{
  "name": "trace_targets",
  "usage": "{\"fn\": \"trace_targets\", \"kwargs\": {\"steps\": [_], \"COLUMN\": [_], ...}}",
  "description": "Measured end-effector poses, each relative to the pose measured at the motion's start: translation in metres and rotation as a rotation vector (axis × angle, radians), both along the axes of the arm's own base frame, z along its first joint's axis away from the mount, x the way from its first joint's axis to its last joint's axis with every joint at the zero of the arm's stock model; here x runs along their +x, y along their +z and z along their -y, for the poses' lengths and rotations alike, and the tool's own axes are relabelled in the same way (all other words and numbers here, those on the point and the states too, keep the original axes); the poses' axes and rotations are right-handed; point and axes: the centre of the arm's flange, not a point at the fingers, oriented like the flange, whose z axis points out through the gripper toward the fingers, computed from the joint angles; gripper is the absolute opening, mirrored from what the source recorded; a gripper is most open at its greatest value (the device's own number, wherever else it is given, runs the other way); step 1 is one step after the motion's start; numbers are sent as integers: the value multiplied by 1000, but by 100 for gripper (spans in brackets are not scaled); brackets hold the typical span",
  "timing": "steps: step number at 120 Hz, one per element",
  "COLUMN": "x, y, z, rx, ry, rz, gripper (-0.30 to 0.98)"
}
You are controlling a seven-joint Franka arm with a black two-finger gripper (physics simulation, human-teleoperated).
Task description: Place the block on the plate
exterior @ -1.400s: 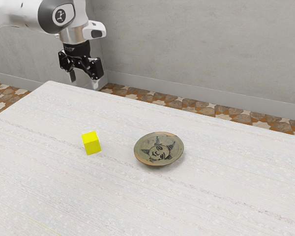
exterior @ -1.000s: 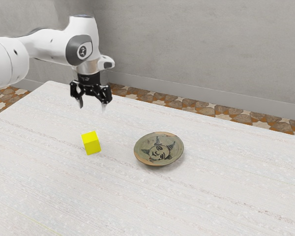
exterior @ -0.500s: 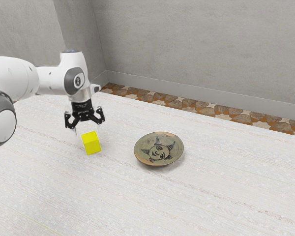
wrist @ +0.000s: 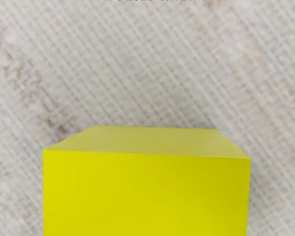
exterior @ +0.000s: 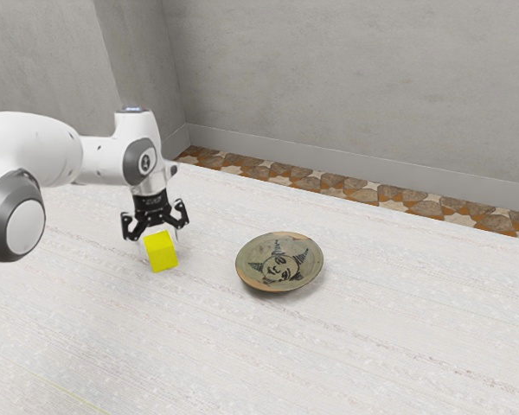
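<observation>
Grasping likely | black two-finger tool (exterior: 160, 248): released, at yellow cubic block (exterior: 163, 252) | round olive plate (exterior: 279, 261): apart from block | next: clench, lift

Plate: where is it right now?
In the exterior view, the plate is on the white table, to the exterior view's right of the yellow block, its nearest neighbour.

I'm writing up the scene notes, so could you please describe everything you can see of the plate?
The plate is round and shallow, greenish-grey, seemingly glazed ceramic, with dark spiky shapes and squiggles painted around its middle and brownish patches along the rim. It rests upright on the whitish table, with nothing on it, and stands apart from the yellow block.
</observation>
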Motion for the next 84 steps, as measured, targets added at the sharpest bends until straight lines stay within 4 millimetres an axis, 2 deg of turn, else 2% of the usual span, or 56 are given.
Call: {"fn": "trace_targets", "kwargs": {"steps": [32,59,84], "x": [0,1,2], "y": [-13,-14,-13], "z": [-8,-8,-7], "rx": [1,6,10], "ry": [69,100,118], "rz": [4,8,12], "gripper": [68,47,43]}}
